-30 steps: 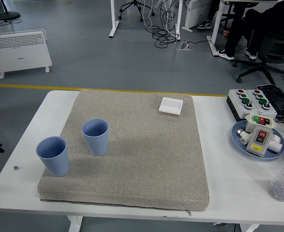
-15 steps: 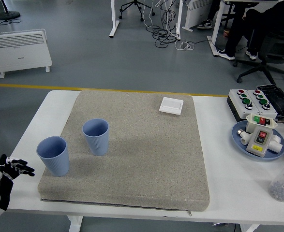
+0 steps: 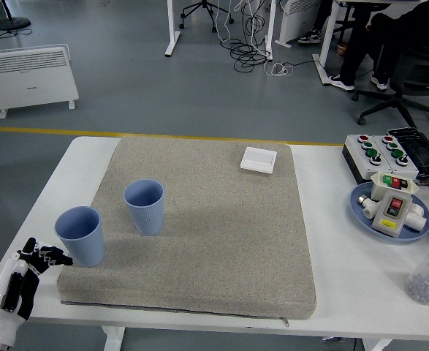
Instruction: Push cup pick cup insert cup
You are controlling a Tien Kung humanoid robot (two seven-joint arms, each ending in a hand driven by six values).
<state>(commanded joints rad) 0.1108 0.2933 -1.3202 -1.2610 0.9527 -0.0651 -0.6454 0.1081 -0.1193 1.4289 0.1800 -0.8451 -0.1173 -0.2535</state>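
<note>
A: Blue, ribbed plastic: two cups, both upright on the grey mat [image 3: 221, 241]. Near cup [image 3: 80, 235] at the mat's front-left corner; far cup [image 3: 144, 207] just behind and to its right, apart from it.

B: And the hand?

A: Left hand [image 3: 25, 276], black and white, fingers spread loosely, holding nothing. A second ago it was barely in view at the left edge; half a second ago farther left; now its fingertips [image 3: 59, 258] lie just beside the near cup's base. Contact not certain.

B: Cups moved?

A: Neither. Reads as the approach for the push, not yet begun; picking and nesting remain.

B: Right hand?

A: Not in view. Also listed: white square box [image 3: 259, 159] at the mat's far edge, untouched.
</note>
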